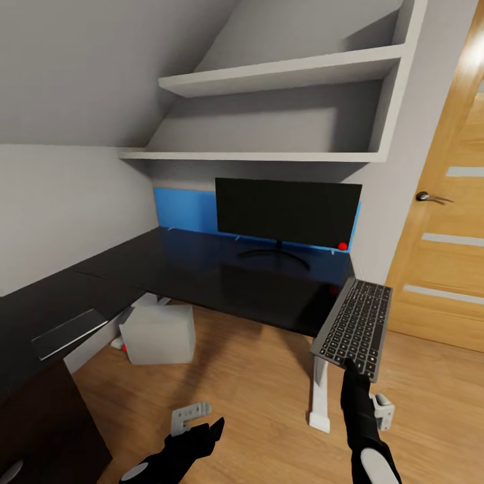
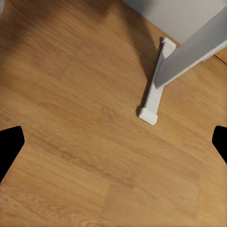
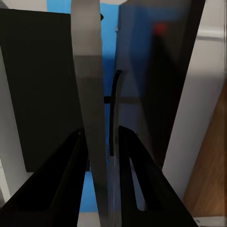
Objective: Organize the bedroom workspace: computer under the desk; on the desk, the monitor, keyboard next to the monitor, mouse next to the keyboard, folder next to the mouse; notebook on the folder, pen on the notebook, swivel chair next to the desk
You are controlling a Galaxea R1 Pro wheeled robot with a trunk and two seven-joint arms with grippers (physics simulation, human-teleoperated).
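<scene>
While the right gripper (image 1: 351,366) pinches the keyboard (image 1: 354,326) by its near edge, both fingers (image 3: 71,175) closed on the slim slab, the board juts out past the desk (image 1: 222,282) at the right end, tilted, its far end over or perhaps just touching the desktop; the head view does not settle which. To do this step well, I judge the arm should carry the board inward and forward, level it, and lay it flat on the bare black top in front of the monitor (image 1: 288,212), lowering until it rests fully before letting go. A grip on one short edge gives little control of tilt, so a slow move suits.

The left gripper (image 1: 202,430) hangs low over the wood floor (image 2: 85,142), spread wide and empty. The monitor stands at the back of the desk, its foot (image 1: 275,254) near the middle, red dot (image 1: 343,246) at the lower corner. The computer (image 1: 158,333) sits on the floor under the desk. The white leg (image 1: 319,396) stands just beside the right arm and could catch it. A door (image 1: 444,222) stands to the right.
</scene>
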